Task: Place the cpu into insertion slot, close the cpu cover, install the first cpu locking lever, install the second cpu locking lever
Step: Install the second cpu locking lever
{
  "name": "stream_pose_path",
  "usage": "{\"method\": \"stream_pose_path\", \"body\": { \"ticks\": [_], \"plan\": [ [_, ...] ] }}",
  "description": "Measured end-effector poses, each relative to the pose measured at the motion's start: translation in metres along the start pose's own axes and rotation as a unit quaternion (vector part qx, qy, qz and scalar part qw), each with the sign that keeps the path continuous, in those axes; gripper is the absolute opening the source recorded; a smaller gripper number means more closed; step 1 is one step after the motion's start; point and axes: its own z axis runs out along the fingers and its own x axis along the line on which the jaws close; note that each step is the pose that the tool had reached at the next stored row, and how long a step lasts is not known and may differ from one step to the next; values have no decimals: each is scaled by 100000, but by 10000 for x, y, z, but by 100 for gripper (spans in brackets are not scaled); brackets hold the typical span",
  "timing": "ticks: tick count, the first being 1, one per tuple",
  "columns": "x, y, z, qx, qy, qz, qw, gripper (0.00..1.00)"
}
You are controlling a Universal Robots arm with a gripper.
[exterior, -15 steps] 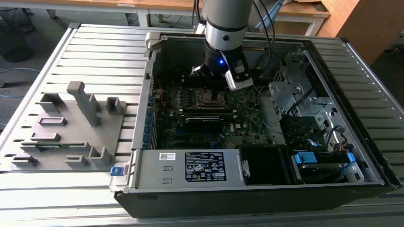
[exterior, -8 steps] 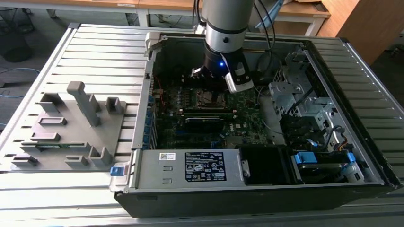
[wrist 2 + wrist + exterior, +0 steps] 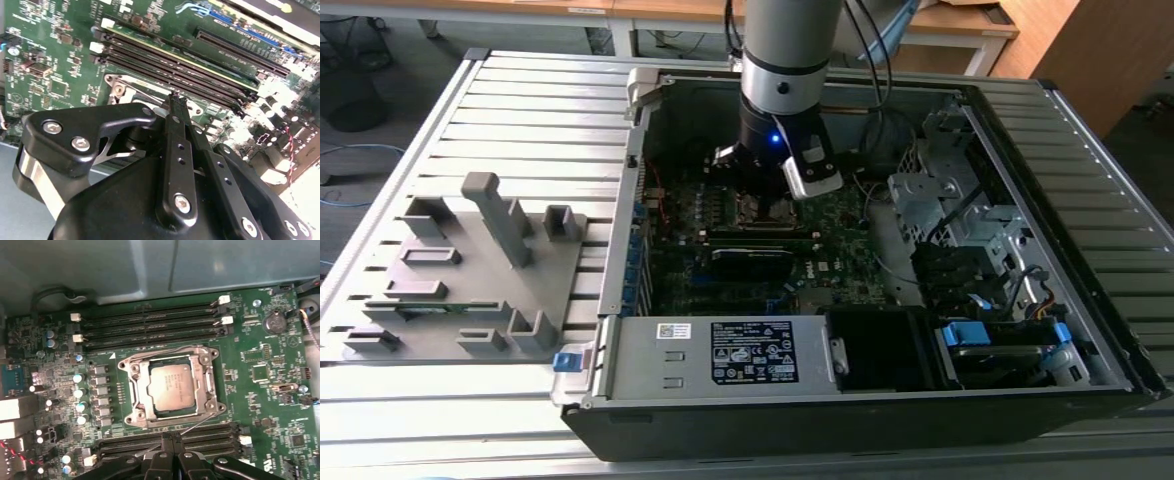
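Beside the insertion slot (image 3: 172, 386), where the cpu (image 3: 171, 387) sits under the lowered cpu cover (image 3: 209, 385), the pincer (image 3: 171, 438) hangs pressed together, empty.

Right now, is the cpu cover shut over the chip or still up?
Shut. In the first wrist view the cpu cover lies flat, framing the cpu seated in the insertion slot.

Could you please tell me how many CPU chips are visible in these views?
1. The cpu sits in the insertion slot on the motherboard, close to the gripper tip; others could be hidden.
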Motion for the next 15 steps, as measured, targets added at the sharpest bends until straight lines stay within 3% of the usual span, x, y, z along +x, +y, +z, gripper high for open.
{"method": "stream_pose_path", "body": {
  "ticks": [9,15],
  "plan": [
    [54,-19,121,-13,-22,0,100000,11],
    [56,-20,131,2,-22,0,100000,11]
  ]
}}
